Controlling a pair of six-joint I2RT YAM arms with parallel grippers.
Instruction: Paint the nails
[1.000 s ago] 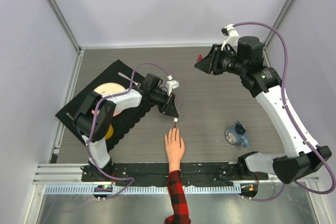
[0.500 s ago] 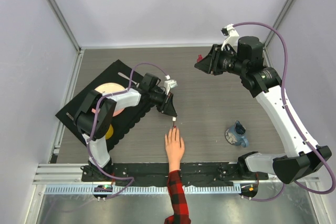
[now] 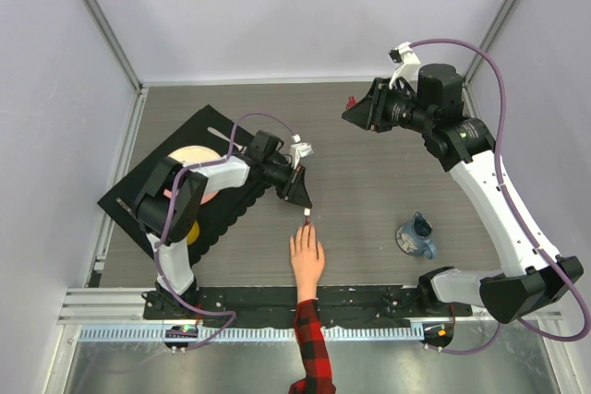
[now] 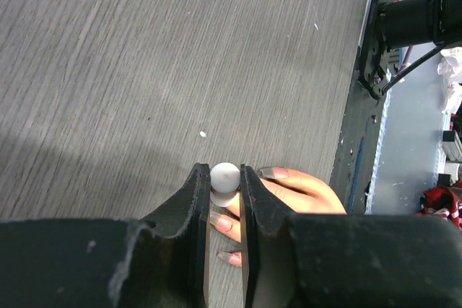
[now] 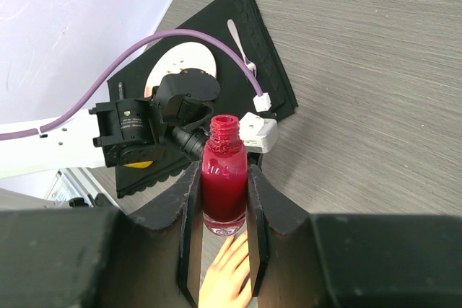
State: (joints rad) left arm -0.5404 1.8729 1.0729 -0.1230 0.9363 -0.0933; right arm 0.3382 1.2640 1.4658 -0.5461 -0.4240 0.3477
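A pale hand (image 3: pixel 307 260) in a red-and-black plaid sleeve lies flat near the front edge, fingers pointing away. My left gripper (image 3: pixel 304 201) hovers just beyond its fingertips, shut on a white-capped polish brush (image 4: pixel 224 176) that points down at the fingers. In the left wrist view the nails (image 4: pixel 226 222) show pinkish between and beside the jaws; the brush tip is hidden under the cap. At the back right my raised right gripper (image 3: pixel 355 110) is shut on an uncapped red polish bottle (image 5: pixel 224 178), held upright.
A black mat (image 3: pixel 148 193) with a pale plate (image 3: pixel 189 158) and a piece of cutlery lies at the left under the left arm. A blue patterned cup (image 3: pixel 417 238) sits at the right front. A black rail (image 3: pixel 369 300) runs along the near edge.
The left gripper with the brush has shifted a little back and forth over the fingertips. The right arm and the hand have not moved.
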